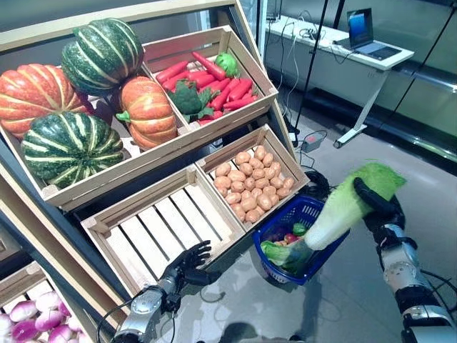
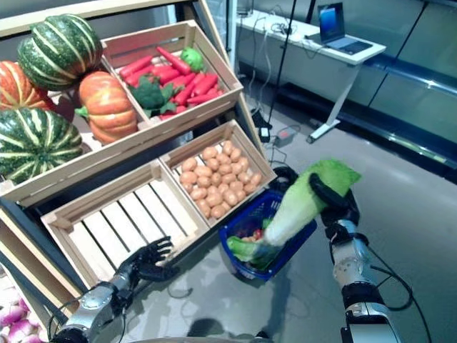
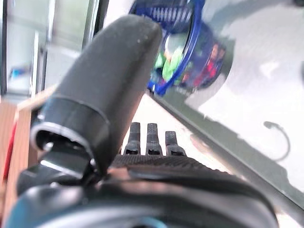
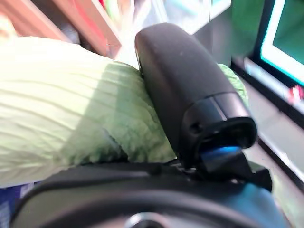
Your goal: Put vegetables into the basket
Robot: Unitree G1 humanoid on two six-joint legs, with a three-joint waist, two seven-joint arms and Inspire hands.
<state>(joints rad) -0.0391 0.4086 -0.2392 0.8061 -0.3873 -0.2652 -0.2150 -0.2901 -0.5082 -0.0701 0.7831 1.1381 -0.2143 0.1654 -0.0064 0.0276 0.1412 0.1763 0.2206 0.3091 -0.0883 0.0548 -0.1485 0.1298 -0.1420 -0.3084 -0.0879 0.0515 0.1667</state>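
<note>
A long napa cabbage (image 1: pixel 346 204) with a green leafy top and a pale stalk is gripped near its leafy end by my right hand (image 1: pixel 378 204), thumb curled over it (image 4: pixel 185 90). It tilts down, its stalk end just over the rim of the blue basket (image 1: pixel 308 211) on the floor. The basket holds green, red and dark vegetables (image 1: pixel 285 243). My left hand (image 1: pixel 187 263) hangs at the lower left with straight spread fingers, by the front edge of the bare wooden crate (image 1: pixel 100 225). It holds nothing.
A slanted stand carries crates: pumpkins (image 1: pixel 71 100) at the upper left, carrots and greens (image 1: pixel 207 82), potatoes (image 1: pixel 250 186) right behind the basket. Purple-white turnips (image 1: pixel 32 318) lie at the bottom left. A white desk with a laptop (image 1: pixel 368 36) stands at the back right.
</note>
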